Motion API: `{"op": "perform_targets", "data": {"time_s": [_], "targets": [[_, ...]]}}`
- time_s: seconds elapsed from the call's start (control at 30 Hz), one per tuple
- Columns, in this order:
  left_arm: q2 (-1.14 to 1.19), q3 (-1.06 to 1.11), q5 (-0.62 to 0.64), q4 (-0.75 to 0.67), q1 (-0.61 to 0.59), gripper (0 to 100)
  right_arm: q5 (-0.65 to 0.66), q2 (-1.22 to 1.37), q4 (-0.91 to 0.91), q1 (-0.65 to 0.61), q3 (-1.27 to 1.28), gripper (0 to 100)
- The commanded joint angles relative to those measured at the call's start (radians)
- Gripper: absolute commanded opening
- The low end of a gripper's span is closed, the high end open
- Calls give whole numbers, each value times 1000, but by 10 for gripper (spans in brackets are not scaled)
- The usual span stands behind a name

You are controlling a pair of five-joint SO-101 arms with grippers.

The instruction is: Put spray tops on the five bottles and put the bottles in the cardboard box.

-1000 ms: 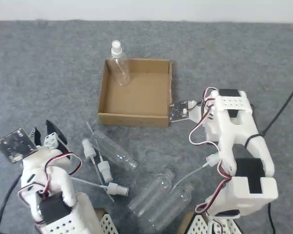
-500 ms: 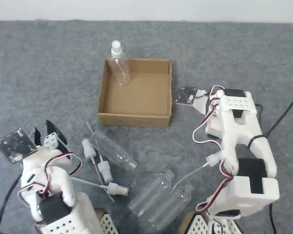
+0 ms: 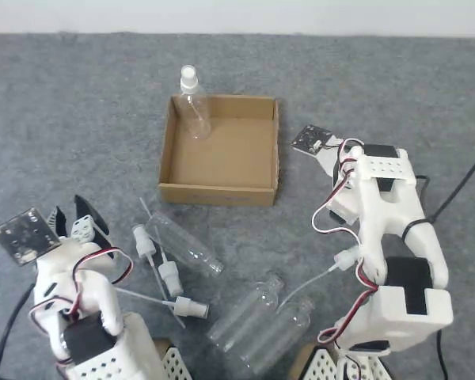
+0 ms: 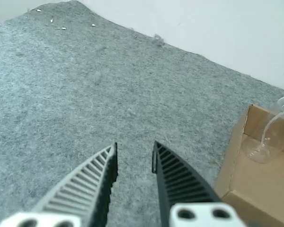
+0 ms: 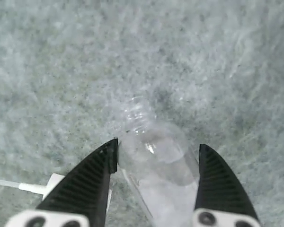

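Note:
In the right wrist view my right gripper (image 5: 158,144) is shut on a clear topless bottle (image 5: 154,165), one finger against each side, its threaded neck pointing away over the carpet. The right arm (image 3: 376,198) stands right of the cardboard box (image 3: 174,170). A bottle with a spray top (image 3: 192,107) leans in the box's far left corner. A third bottle (image 3: 186,244) lies in front of the box, and two more bottles (image 3: 257,317) lie side by side near the front edge. Three spray tops (image 3: 170,277) lie beside them. My left gripper (image 4: 135,151) hangs open over bare carpet.
Another spray top (image 3: 346,257) with its white tube lies beside the right arm, and shows by the finger in the right wrist view (image 5: 54,182). Grey carpet (image 3: 87,103) covers the table. A black cable (image 3: 463,178) runs off at the right.
The right arm's wrist has pulled back from the box's right wall and swung toward the far right. The left arm and the loose bottles have not moved.

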Motion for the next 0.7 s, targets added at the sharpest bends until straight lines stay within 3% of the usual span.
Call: {"op": "perform_targets", "data": {"time_s": [0.0, 0.13, 0.67], "targets": [[-12, -12, -8, -31, 0, 116, -17, -67, -1, -44, -17, 225], [-12, -12, -8, -31, 0, 116, -3, -67, 1, -61, -17, 312], [-12, -12, -8, -31, 0, 116, 311, -65, 24, -8, -11, 312]]}}
